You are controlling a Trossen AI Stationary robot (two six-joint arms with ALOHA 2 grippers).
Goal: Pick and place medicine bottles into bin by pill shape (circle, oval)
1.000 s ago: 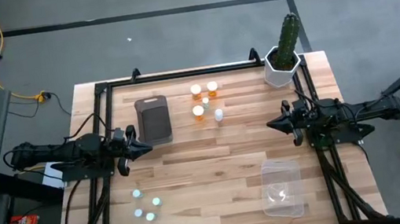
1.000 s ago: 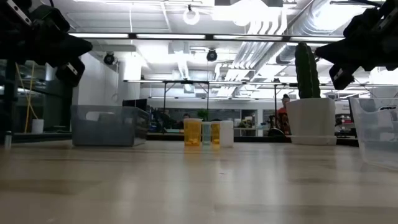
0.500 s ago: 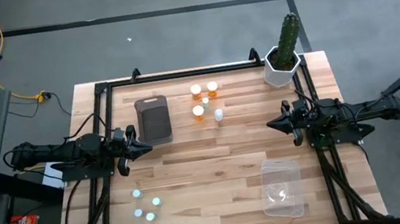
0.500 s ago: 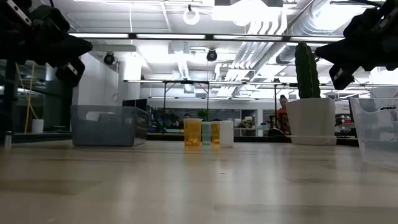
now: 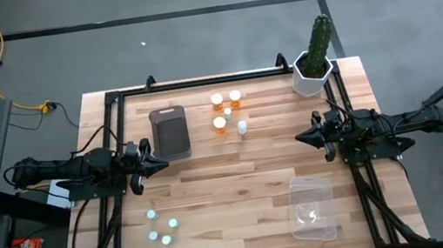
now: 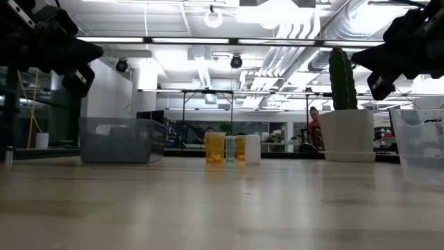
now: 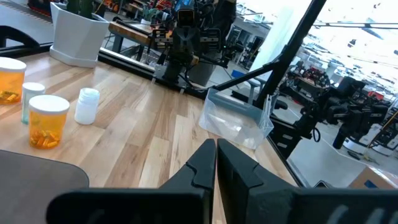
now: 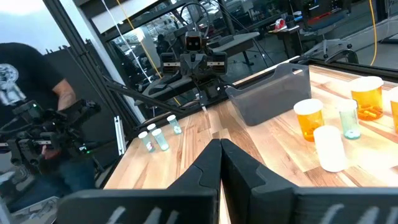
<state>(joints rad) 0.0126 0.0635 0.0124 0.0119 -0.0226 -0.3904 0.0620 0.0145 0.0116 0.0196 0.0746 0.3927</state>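
Nothing on the table is moving since a second ago; only a person (image 6: 316, 123) far off in the room behind is shifting slightly. The orange bottles (image 5: 226, 108) are standing in a tight cluster at the far middle of the table (image 5: 240, 187), with a white bottle (image 5: 242, 127) just beside them, roughly midway between the two grippers and a little farther out than both. A second group, the teal-topped bottles (image 5: 161, 228), is sitting near the front edge, nearer than the left gripper (image 5: 162, 162) and slightly inward of it. That left gripper is hovering with fingers pressed together, holding nothing, the grey bin (image 5: 170, 132) just beyond its tip. The right gripper (image 5: 299, 138) is hanging opposite, facing inward, fingers also pressed shut and empty. The clear bin (image 5: 312, 209) is lying nearer the front than the right gripper, and the cactus (image 5: 318, 48) is standing at the far corner beyond it. In the right wrist view, another person (image 8: 37, 93) is standing past the table's left side.
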